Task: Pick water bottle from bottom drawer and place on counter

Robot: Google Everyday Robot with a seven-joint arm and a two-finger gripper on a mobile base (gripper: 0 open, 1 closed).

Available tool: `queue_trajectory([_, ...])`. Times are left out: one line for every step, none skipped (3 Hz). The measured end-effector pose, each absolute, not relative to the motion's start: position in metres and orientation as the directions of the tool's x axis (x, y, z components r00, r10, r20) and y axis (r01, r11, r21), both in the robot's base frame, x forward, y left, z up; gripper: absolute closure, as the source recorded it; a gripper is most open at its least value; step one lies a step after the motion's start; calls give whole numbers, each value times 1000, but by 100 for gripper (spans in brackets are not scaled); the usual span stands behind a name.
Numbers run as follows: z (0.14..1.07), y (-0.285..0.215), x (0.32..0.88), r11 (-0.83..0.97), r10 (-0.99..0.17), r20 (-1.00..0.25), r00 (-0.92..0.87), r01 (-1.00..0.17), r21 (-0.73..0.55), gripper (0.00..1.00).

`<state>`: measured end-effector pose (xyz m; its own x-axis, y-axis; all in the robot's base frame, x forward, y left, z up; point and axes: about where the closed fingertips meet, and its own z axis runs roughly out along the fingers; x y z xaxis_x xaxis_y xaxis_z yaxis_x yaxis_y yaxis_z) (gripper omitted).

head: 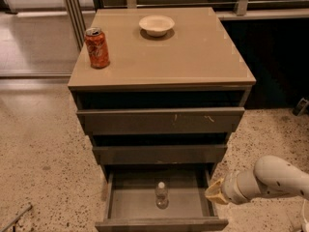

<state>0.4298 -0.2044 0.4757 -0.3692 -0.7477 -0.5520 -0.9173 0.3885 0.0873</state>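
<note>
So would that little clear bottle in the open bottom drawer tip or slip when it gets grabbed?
Probably tippy: the small clear plastic bottle stands upright and narrow on the flat floor of the grey bottom drawer, away from its walls. It looks light, and thin plastic may flex when squeezed. The pincer hangs by the drawer's right side, apart from the bottle.
</note>
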Motion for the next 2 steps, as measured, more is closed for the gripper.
queue_trajectory([453, -203, 435, 361, -749, -575, -328, -931, 61, 100])
queue_trajectory([415, -190, 454, 327, -722, -641, -261, -945, 16, 100])
